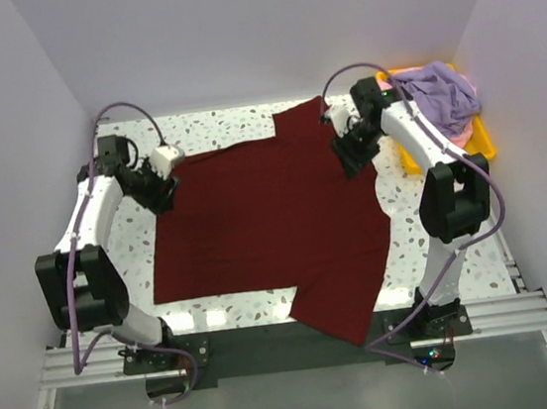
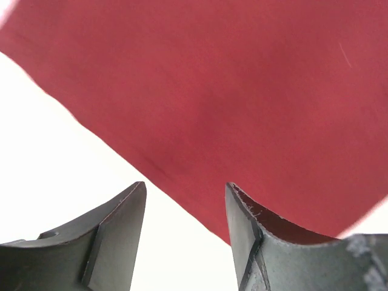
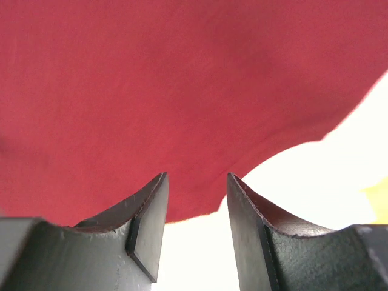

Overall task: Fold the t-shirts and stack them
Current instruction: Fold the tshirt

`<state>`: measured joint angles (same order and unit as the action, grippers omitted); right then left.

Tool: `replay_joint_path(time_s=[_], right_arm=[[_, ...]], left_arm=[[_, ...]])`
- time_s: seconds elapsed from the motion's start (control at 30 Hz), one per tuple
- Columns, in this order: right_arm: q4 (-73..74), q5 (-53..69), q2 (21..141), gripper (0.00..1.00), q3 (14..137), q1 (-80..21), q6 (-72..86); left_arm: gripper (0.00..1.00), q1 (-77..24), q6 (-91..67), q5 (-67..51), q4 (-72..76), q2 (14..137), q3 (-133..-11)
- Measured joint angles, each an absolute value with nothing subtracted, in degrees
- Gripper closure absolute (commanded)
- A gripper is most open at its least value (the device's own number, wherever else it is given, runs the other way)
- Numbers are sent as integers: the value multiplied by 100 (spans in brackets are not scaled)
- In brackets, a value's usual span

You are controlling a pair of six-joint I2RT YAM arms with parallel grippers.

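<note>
1. White walls are boxing in a speckled table (image 1: 195,134), and the maroon t-shirt (image 1: 265,215) is lying spread flat across the middle of it.
2. One flap of that shirt is poking toward the far edge, while another is spilling over the near edge between the two arm bases.
3. On the shirt's left edge, the left gripper (image 1: 164,196) is hovering low, jaws standing apart and gripping nothing; its wrist view is showing the hem just ahead of the fingertips (image 2: 136,200).
4. Over at the far right edge, the right gripper (image 1: 353,160) is doing likewise, jaws parted and empty at the cloth's border.
5. Back right, the lavender t-shirt (image 1: 445,94) is sitting crumpled in the yellow tray (image 1: 487,145).
</note>
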<state>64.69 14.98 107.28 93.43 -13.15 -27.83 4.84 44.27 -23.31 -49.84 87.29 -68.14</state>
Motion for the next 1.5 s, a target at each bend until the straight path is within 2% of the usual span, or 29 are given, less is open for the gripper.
replay_joint_path(time_s=[0.1,0.3,0.57,0.83,1.1,1.4,1.5], right_arm=[[6064,1564,11262,53,10368,-967,-2425],[4974,1295,12407,53,11316,-681,-1514],[4281,1100,14005,54,12818,-670,-902],[3981,1149,14136,55,12717,-672,-838],[3979,1149,14136,55,12589,-672,-886],[3990,1146,14136,54,12589,-674,-993],[3997,1144,14136,54,12586,-672,-1017]], left_arm=[[39,486,3879,-2473,-4289,9349,-7620],[38,484,2805,-2506,-3197,10711,-8632],[41,484,2152,-2403,-2757,11791,-9448],[50,482,1986,-2012,-2676,12138,-9465],[55,458,1894,-1260,-2532,12505,-9592],[60,445,1857,-1063,-2539,12689,-9690],[67,445,1850,-1068,-2532,12689,-9732]])
